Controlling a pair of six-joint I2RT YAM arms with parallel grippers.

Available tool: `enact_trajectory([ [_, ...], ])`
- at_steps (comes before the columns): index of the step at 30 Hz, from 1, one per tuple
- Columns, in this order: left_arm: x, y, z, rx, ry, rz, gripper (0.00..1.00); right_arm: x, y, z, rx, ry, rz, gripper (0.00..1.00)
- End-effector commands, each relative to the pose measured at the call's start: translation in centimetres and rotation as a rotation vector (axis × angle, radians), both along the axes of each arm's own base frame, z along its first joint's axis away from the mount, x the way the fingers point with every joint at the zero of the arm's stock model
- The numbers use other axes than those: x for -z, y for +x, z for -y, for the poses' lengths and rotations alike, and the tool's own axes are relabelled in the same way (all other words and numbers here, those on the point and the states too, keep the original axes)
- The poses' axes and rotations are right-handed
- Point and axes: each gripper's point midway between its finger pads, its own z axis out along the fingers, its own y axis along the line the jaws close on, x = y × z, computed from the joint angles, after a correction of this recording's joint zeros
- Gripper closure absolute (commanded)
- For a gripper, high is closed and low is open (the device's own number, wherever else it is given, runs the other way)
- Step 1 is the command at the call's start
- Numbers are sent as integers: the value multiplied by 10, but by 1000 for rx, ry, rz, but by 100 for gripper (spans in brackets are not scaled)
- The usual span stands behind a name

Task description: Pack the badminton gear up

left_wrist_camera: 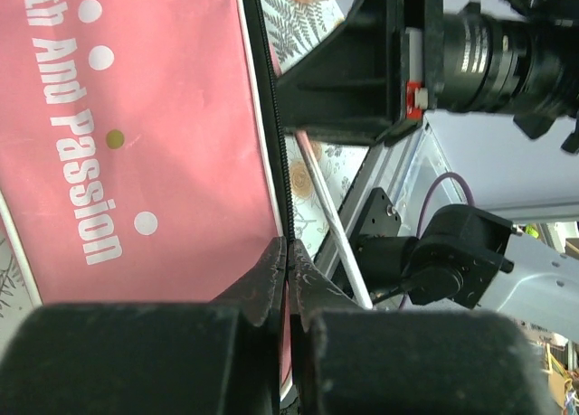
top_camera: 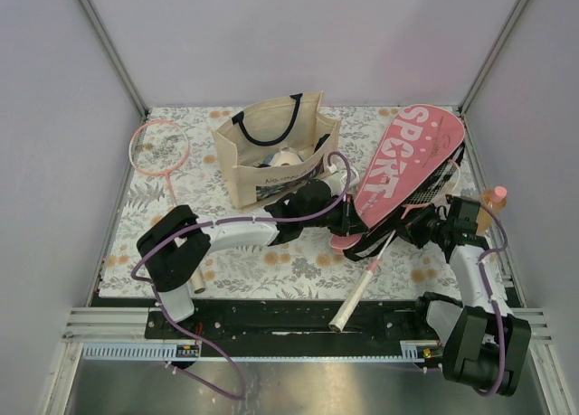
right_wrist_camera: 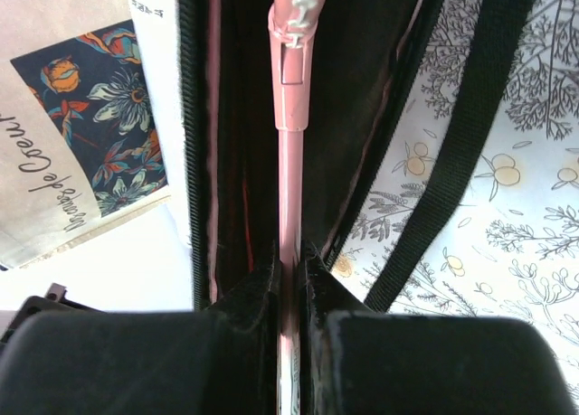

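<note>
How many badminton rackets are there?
2. One pink-framed racket lies at the far left, beside the beige tote bag. The other racket sits partly inside the pink racket-shaped SPORT cover, its white handle sticking out toward the arms' bases. More could hide inside.

You can read "SPORT" in big white capitals running along the pink cover in the top view. From the left wrist camera the same cover shows you smaller white print among white dots; the frame edge cuts its start, and what remains reads "th And Passion". On the tote, the right wrist camera gives you a line of dark handwriting-style script below the floral panel. Only what looks like "de Coeur" comes clear, and the word before it is harder to read. In the top view, the script line on the tote's front is too small for you to read.
</note>
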Motion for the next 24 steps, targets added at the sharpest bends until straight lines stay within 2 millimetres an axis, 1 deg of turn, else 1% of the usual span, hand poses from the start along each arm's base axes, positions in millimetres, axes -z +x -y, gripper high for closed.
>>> enact_trajectory([
  [1, -41, -16, 4, 66, -102, 80, 100, -29, 20, 9, -47, -19, 117, 100],
  [4, -37, -18, 2, 78, -93, 86, 100, -22, 23, 13, -29, 4, 84, 100],
  [7, -34, -22, 2, 98, -89, 98, 100, -12, 24, 12, -37, 37, 35, 100],
  [10, -31, -26, 3, 119, -83, 114, 100, -6, 27, 11, -42, 54, 28, 100],
  [12, -29, -28, 1, 129, -75, 128, 100, -9, 31, 12, -47, 61, 37, 100],
  [16, -28, -32, -4, 152, -74, 154, 100, -20, 46, 22, -30, 42, 79, 100],
  [20, -31, -38, -8, 181, -81, 185, 100, -19, 61, 31, 12, 43, 90, 100],
  [23, -34, -41, -8, 204, -86, 201, 100, -14, 69, 32, 12, 64, 96, 100],
  [24, -32, -41, -8, 210, -82, 197, 100, -12, 72, 33, 18, 75, 100, 100],
])
